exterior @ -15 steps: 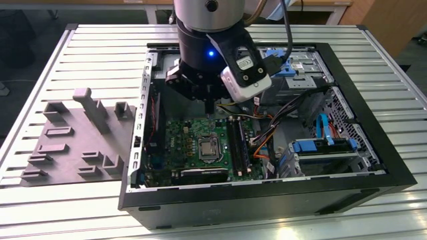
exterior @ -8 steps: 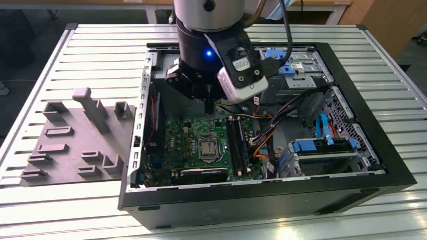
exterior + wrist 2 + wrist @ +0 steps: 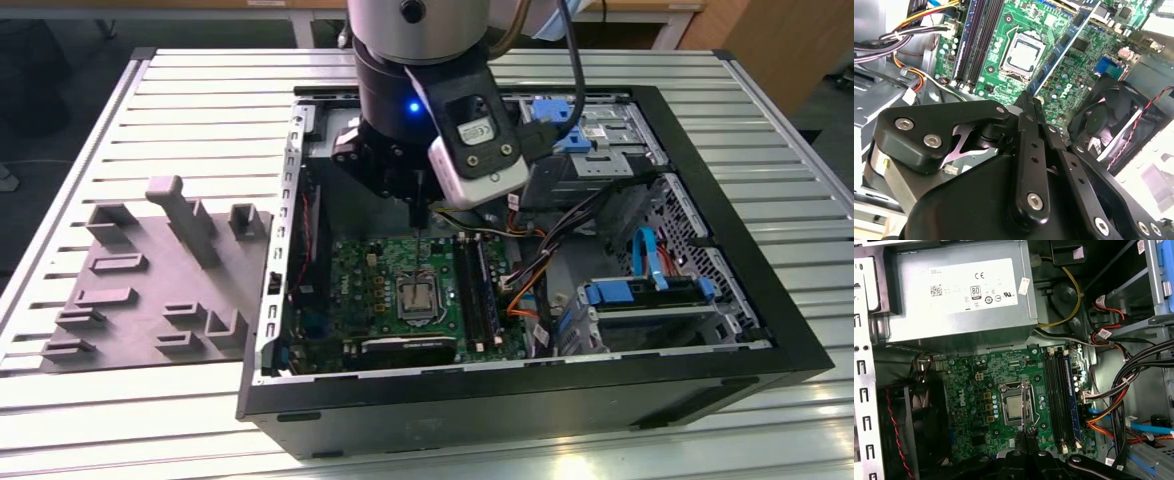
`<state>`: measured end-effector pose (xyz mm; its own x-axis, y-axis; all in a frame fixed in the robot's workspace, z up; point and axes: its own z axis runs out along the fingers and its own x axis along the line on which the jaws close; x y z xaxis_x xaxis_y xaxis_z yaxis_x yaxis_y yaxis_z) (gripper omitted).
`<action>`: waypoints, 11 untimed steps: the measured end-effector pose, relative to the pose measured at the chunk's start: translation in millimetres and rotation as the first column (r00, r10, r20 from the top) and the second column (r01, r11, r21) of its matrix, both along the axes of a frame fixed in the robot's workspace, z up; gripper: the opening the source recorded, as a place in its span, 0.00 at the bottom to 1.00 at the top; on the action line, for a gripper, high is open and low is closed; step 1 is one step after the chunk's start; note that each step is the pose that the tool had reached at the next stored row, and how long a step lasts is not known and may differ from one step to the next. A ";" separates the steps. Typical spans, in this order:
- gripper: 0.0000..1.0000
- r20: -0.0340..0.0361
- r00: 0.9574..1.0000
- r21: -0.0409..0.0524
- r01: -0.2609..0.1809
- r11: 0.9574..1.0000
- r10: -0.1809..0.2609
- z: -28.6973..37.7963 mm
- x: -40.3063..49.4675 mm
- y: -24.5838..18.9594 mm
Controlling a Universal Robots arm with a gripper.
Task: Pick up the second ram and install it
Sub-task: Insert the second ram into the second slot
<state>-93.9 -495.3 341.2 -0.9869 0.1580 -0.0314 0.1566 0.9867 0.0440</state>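
My gripper (image 3: 422, 222) hangs inside the open computer case (image 3: 534, 400), over the green motherboard's far edge, just beyond the processor socket (image 3: 419, 295). In both wrist views its slim black fingers (image 3: 1027, 97) are closed tip to tip, with a ram stick held on edge between them (image 3: 1029, 431). To one side of the socket run the long black memory slots (image 3: 1056, 390). A slim blue-green stick (image 3: 1068, 390) stands in the slot nearest the cables, also seen in the second wrist view (image 3: 963, 45). I cannot tell whether it is the second ram. I see no other loose ram.
A grey moulded tray (image 3: 147, 290) with raised blocks lies at the exterior view's left of the case. Inside the case are a silver power supply (image 3: 959, 295), a black fan (image 3: 1109, 120), bundled coloured cables (image 3: 1114, 400) and blue drive brackets (image 3: 621, 292).
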 end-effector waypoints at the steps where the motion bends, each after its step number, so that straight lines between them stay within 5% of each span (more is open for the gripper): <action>1: 0.11 0.000 1.000 0.000 0.009 1.000 -0.009 0.0 0.0 0.0; 11: 0.11 0.000 0.997 0.000 0.080 0.997 -0.080 -0.1 0.0 0.0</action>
